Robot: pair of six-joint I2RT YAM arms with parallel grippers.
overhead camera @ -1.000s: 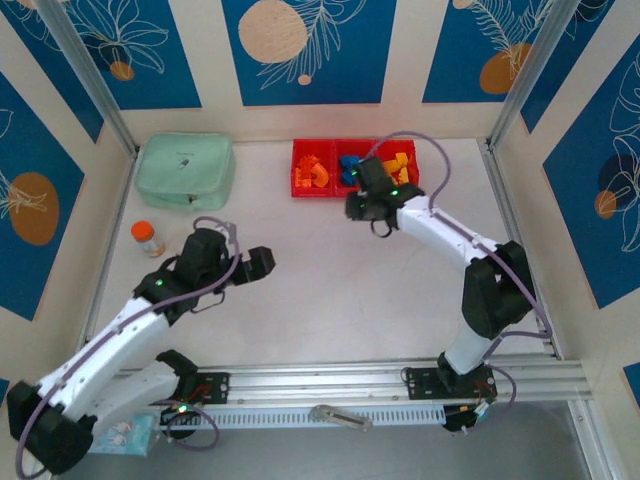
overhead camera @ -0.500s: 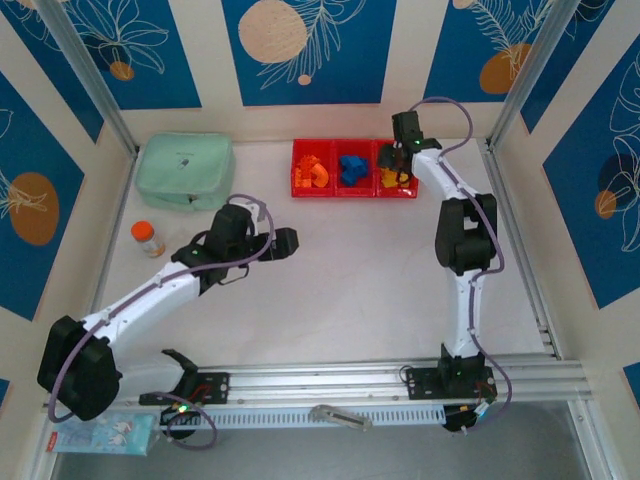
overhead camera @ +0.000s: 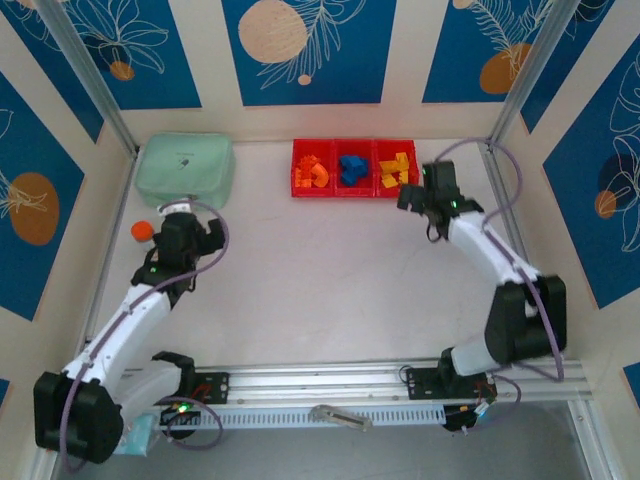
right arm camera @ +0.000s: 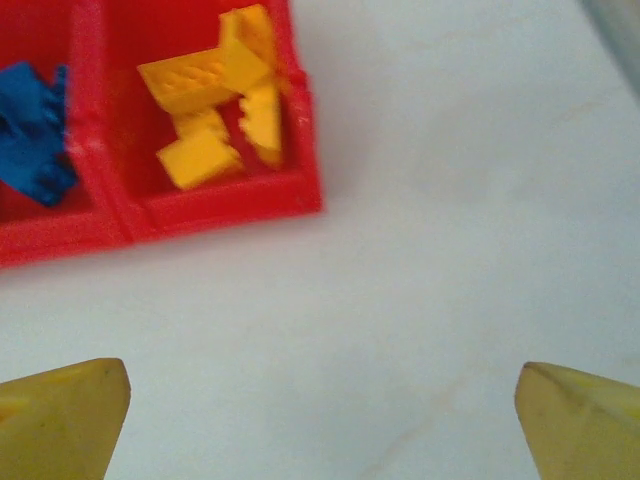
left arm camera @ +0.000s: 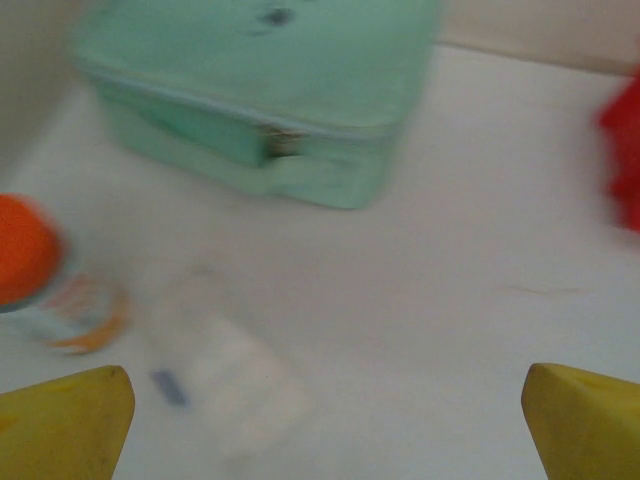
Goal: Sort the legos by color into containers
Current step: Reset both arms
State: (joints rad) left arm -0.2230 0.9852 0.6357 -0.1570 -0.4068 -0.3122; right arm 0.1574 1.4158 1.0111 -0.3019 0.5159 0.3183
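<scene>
All legos (overhead camera: 351, 168) seen lie colour-sorted in the containers (overhead camera: 355, 194); left gripper (left arm camera: 320, 420) and right gripper (right arm camera: 320, 410) both stand apart, empty, so sorting looks finished.

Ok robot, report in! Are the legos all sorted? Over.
Left tool open, right tool open. Legos sorted inside containers. Pouch and bottle off left, not blocking.

The left wrist view is smeared: the mint green soft pouch (left arm camera: 260, 110) runs off the top edge, the small orange-capped bottle (left arm camera: 40, 270) is cut by the left edge, its label unreadable, and the bright red translucent plastic tray of bins (left arm camera: 625, 150) is a sliver at the right. In the right wrist view that tray runs off top and left, slicing the blue plastic bricks (right arm camera: 30, 135).
</scene>
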